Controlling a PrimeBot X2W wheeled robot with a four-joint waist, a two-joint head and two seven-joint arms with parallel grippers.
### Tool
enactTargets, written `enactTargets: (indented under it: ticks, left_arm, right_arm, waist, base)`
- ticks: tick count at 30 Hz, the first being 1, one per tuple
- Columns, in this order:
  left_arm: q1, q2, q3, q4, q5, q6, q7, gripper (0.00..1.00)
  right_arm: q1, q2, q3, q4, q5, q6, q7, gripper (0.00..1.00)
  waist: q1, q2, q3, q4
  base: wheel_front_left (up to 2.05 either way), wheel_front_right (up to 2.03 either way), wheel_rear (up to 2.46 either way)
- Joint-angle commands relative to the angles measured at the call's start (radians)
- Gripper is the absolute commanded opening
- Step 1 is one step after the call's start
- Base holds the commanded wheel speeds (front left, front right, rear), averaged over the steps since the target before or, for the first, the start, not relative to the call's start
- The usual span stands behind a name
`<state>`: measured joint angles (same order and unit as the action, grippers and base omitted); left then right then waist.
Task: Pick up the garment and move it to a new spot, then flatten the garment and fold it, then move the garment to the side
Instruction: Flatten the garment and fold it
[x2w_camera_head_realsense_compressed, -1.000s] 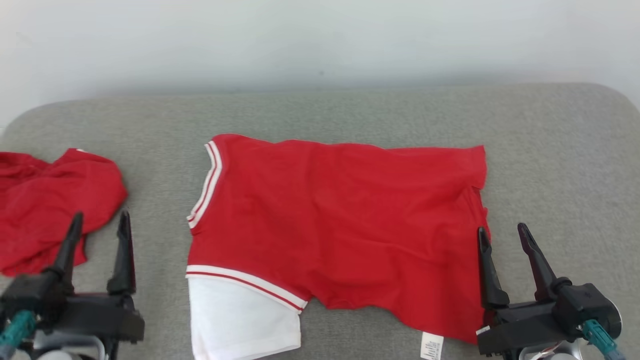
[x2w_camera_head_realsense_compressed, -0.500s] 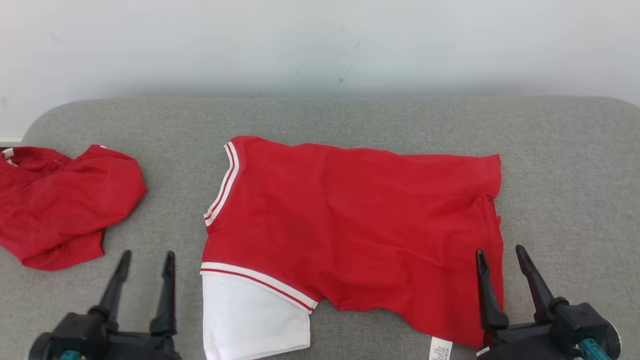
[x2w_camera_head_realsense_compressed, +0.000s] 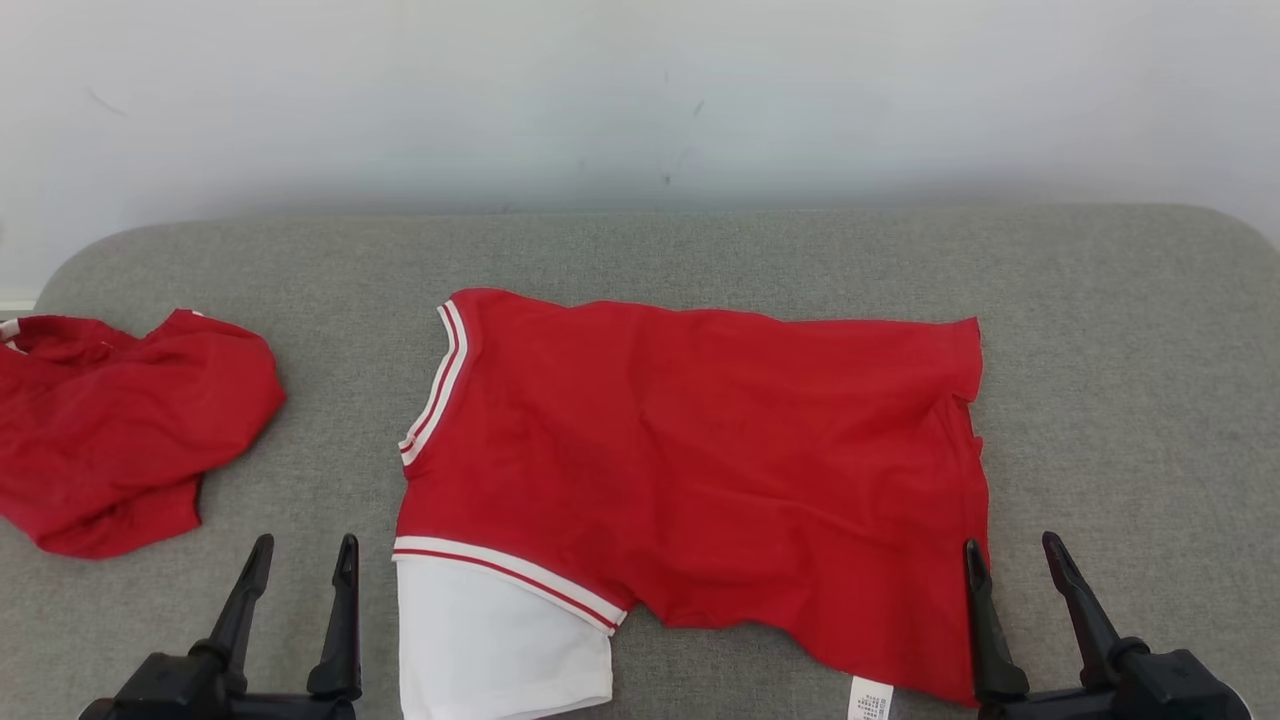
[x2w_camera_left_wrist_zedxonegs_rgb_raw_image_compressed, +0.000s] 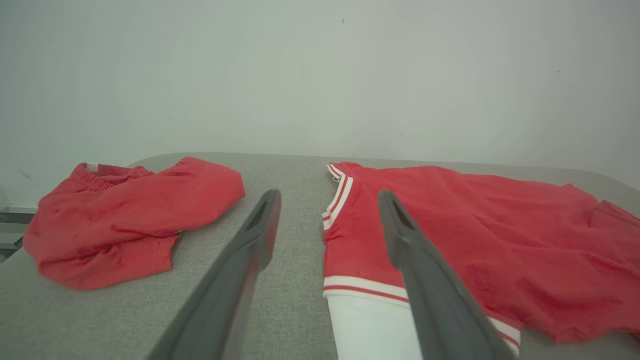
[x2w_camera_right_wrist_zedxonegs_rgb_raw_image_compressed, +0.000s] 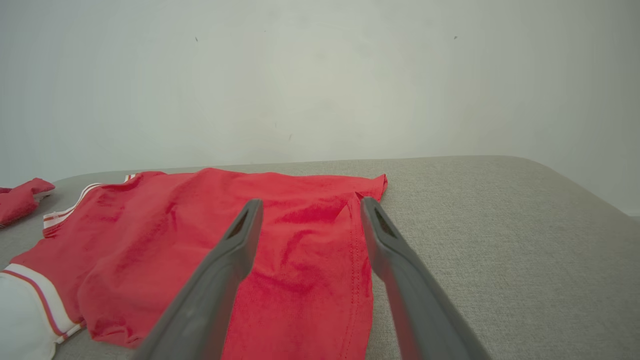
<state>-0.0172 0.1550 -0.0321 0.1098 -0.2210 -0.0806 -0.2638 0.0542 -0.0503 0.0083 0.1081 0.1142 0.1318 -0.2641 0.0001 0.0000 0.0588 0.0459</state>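
The garment (x2w_camera_head_realsense_compressed: 690, 470) is a red shirt with a white sleeve (x2w_camera_head_realsense_compressed: 500, 650) and red-and-white striped trim, spread flat across the middle of the grey cushion (x2w_camera_head_realsense_compressed: 640, 250). It also lies in the left wrist view (x2w_camera_left_wrist_zedxonegs_rgb_raw_image_compressed: 475, 240) and the right wrist view (x2w_camera_right_wrist_zedxonegs_rgb_raw_image_compressed: 200, 240). My left gripper (x2w_camera_head_realsense_compressed: 305, 545) stands open at the lower left, just left of the white sleeve, with nothing between its fingers. At the lower right my right gripper (x2w_camera_head_realsense_compressed: 1010, 545) is open beside the shirt's hem edge, empty too.
A second red garment (x2w_camera_head_realsense_compressed: 120, 430) lies crumpled at the cushion's left end, also in the left wrist view (x2w_camera_left_wrist_zedxonegs_rgb_raw_image_compressed: 125, 220). A pale wall (x2w_camera_head_realsense_compressed: 640, 100) rises behind the cushion. Bare grey cushion (x2w_camera_head_realsense_compressed: 1130, 400) stretches to the right of the shirt.
The head camera has shifted, so the whole scene sits lower and the grippers show less. Both grippers stay open and the shirt lies as before.
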Motion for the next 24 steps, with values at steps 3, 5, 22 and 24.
enactTargets:
  ticks: [3, 5, 22, 24]
  left_arm:
    - [0.012, -0.007, 0.012, 0.001, 0.017, -0.008, -0.001, 1.0]
    - [0.014, -0.009, 0.016, 0.003, 0.025, -0.013, -0.001, 1.0]
    - [0.028, -0.037, 0.0, 0.148, 0.013, -0.04, -0.001, 1.0]
    - [0.025, -0.036, -0.007, 0.165, 0.016, -0.042, -0.001, 1.0]
  right_arm:
    - [0.011, 0.0, -0.002, -0.01, -0.007, -0.002, 0.003, 1.0]
    - [0.01, 0.0, 0.0, -0.012, -0.006, -0.002, 0.005, 1.0]
    - [0.013, 0.0, -0.027, 0.131, 0.01, -0.002, 0.001, 1.0]
    - [0.01, 0.0, -0.026, 0.148, 0.009, -0.002, 0.001, 1.0]
  waist:
    - [-0.0001, 0.0, 0.0, 0.0]
    - [-0.0001, 0.0, 0.0, 0.001]
    - [-0.0001, 0.0, 0.03, -0.008]
    - [-0.0001, 0.0, 0.035, -0.009]
  base:
    - [0.0, 0.0, 0.0]
    - [0.0, 0.0, 0.0]
    - [0.0, 0.0, 0.0]
    - [0.0, 0.0, 0.0]
